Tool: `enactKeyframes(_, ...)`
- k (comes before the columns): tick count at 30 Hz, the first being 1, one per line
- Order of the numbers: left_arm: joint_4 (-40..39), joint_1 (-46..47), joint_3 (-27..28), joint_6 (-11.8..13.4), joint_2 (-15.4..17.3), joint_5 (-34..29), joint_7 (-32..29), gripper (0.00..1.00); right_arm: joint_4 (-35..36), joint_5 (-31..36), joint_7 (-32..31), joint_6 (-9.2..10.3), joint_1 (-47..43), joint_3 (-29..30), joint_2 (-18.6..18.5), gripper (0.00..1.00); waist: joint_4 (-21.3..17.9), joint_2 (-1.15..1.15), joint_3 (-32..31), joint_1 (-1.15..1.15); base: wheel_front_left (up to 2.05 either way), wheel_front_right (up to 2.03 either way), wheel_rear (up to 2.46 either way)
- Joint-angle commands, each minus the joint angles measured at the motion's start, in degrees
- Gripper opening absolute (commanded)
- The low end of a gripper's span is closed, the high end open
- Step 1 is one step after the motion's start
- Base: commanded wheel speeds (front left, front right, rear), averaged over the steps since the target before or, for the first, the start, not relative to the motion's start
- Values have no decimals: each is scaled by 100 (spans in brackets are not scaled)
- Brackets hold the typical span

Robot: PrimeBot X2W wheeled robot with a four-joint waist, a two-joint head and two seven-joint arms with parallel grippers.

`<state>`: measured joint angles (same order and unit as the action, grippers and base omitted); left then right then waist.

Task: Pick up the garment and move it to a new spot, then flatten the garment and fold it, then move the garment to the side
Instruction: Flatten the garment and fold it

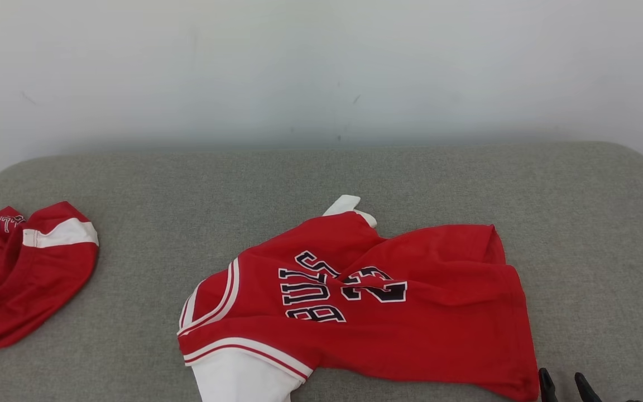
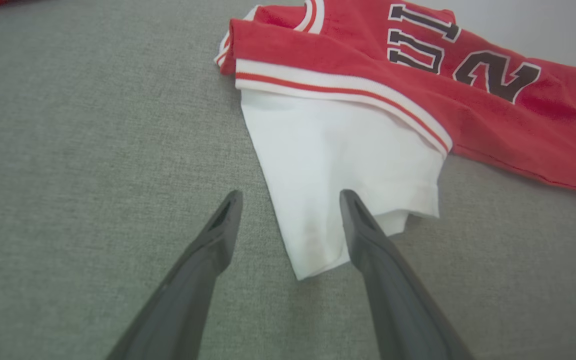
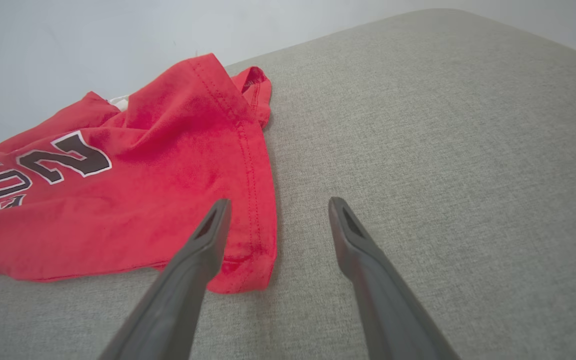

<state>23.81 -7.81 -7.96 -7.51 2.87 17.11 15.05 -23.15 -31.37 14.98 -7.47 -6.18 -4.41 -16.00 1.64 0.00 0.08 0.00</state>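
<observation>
A grey fabric-covered surface (image 1: 355, 178) with rounded far corners spreads out before you, backed by a plain white wall (image 1: 321, 67). The garment (image 1: 411, 329), a red jersey with dark, white-edged lettering and a number, lies rumpled near the front edge, a little right of centre in your head view. Its striped trim and white sleeve (image 2: 338, 150) point toward your left, and its hem lies toward your right. A second red garment (image 1: 25, 279) sits bunched at the far left, well apart from the first. Your left gripper (image 2: 292, 195) has its fingers spread wide and holds nothing. In its wrist view one finger lies over bare grey cloth and the other crosses the lower end of the white sleeve; you cannot tell whether it touches. Your right gripper (image 3: 279, 202) is likewise spread wide and empty. In its wrist view one finger overlaps the hem corner (image 3: 248, 270) and the other lies over bare surface. In the head view its two dark fingertips rise from the bottom edge, just right of that corner.
</observation>
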Motion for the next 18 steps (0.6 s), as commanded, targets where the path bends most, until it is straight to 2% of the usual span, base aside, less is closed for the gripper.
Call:
enactKeyframes(1,45,34,-12,7,2,49,19,100,-19,42,28,-7,44,11,38,100,4,0,4,0,0,0,0)
enactKeyframes(15,1440,667,-648,7,48,819,-1,100,-1180,221,28,-7,648,-182,322,100,17,0,54,0,0,0,0)
enactKeyframes(17,1611,731,-765,7,41,975,-10,100,-1402,225,28,-7,732,-246,343,93,24,0,62,0,0,0,0)
enactKeyframes(18,1692,786,-857,6,31,1011,-22,100,-1484,198,27,-7,785,-270,361,71,29,0,69,0,0,0,0)
